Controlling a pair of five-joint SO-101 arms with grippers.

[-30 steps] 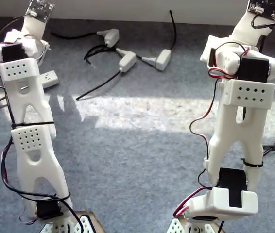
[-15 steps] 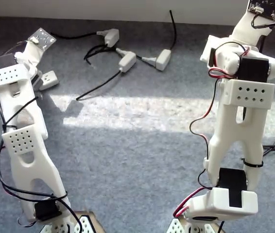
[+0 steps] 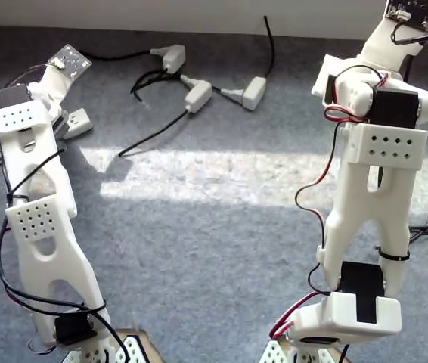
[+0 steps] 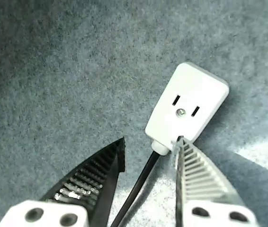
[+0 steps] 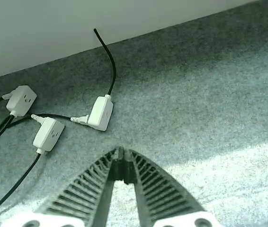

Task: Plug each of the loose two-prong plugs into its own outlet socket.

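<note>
**Outlet socket [image 4: 187, 109] now at the left gripper [image 4: 149, 144] tips**

Over the last second the left arm has dropped and swung outward. Its gripper now hangs partly open and holds nothing — astride the black cord [image 4: 138, 184], with the socket just beyond the fingertips and the white finger [image 4: 191, 165] touching its cord end. This looks like lining up a grasp that has not yet closed. Three white connectors [image 3: 198, 95] lie well ahead of the right gripper [image 5: 122, 153], which has not moved — pressed together, empty.
</note>
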